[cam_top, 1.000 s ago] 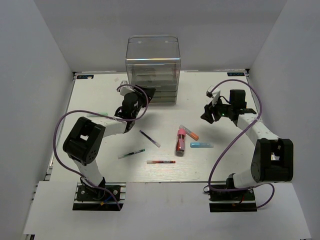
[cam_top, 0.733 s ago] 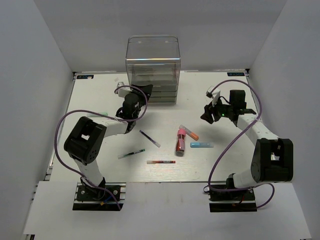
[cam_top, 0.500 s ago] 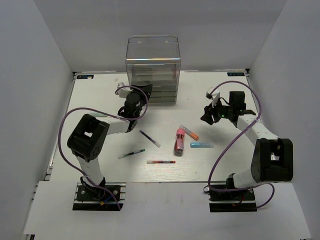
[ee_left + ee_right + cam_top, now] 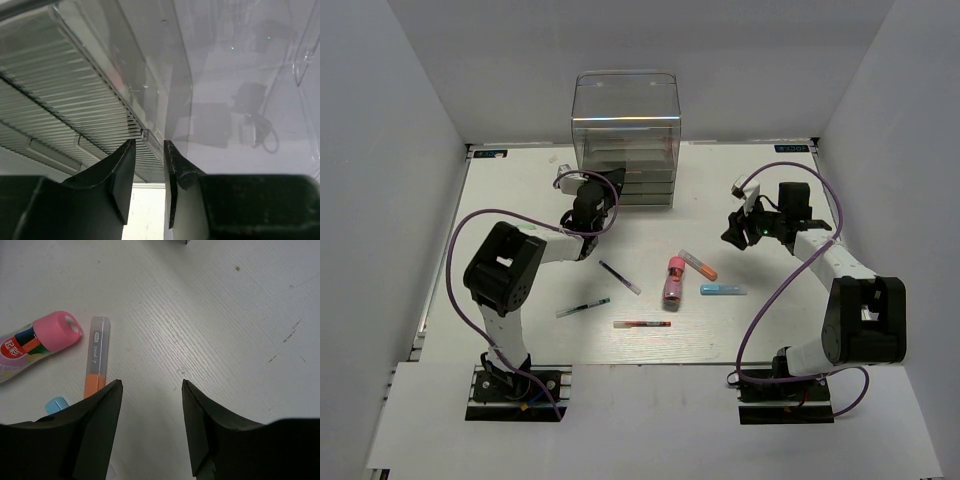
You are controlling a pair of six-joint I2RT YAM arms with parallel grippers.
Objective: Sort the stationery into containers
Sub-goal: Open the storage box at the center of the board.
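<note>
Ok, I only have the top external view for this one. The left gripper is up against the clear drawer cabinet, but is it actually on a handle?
Observer: The left wrist view shows the left gripper with its jaws narrowly apart either side of a small clear tab on the cabinet. They do not seem to pinch it yet.
Operator: And the right one, is it holding anything?
Observer: No. In the right wrist view the right gripper is open, with nothing between its jaws.
Operator: What lies nearest to it?
Observer: The orange marker, capped end pointing toward the gripper, with the pink-capped tube just beyond it.
</note>
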